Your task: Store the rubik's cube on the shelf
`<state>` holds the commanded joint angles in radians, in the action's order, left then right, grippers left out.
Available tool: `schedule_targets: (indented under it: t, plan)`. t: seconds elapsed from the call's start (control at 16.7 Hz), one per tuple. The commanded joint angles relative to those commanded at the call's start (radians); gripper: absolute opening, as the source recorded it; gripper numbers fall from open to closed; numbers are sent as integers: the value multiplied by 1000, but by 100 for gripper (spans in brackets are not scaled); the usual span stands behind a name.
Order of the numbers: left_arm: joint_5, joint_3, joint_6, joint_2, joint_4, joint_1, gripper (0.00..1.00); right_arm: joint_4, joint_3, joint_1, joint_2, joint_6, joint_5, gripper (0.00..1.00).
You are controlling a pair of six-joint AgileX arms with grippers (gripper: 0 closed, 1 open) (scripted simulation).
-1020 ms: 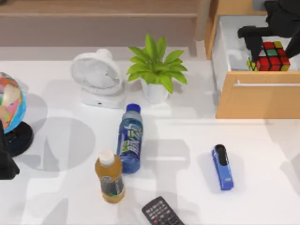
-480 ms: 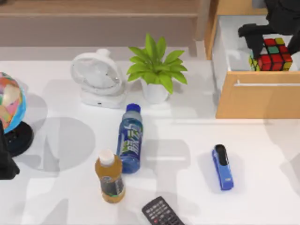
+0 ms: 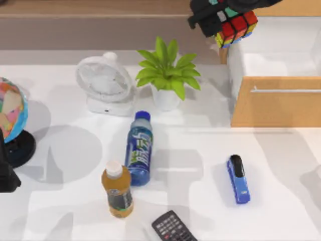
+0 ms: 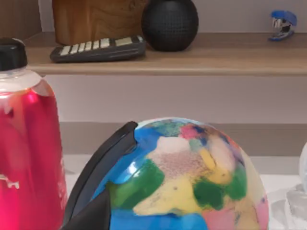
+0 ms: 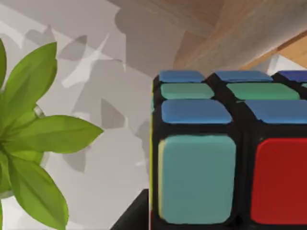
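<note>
Top view: right claw (image 3: 228,17) at about 1 o'clock, clenched on the rubik's cube (image 3: 236,26). Cube is held tilted, off any surface, over the right end of the shelf (image 3: 100,22), just beside the upper left corner of the open drawer cabinet (image 3: 273,100). Plant (image 3: 168,73) sits at 7 o'clock from the cube, well apart.

Right wrist view: cube (image 5: 230,153) close up, plant leaves (image 5: 33,143) below on the desk (image 5: 110,96).

Left claw (image 3: 5,173) parked at 9 o'clock by the globe (image 3: 12,108); cannot tell its state.
</note>
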<state>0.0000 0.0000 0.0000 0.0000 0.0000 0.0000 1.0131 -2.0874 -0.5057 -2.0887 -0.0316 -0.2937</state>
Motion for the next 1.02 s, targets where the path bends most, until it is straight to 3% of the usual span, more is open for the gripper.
schedule_targets:
  t: [0.42,0.72,1.02]
  plan:
    - [0,0,0,0,0,0,100,-749,253,-256,-10,-152,-254,0]
    - [0,0,0,0,0,0,100,-1289,363,-285,-109,-234,-411,0]
    - [0,0,0,0,0,0,100,-1671,446,-275,-177,-261,-516,0]
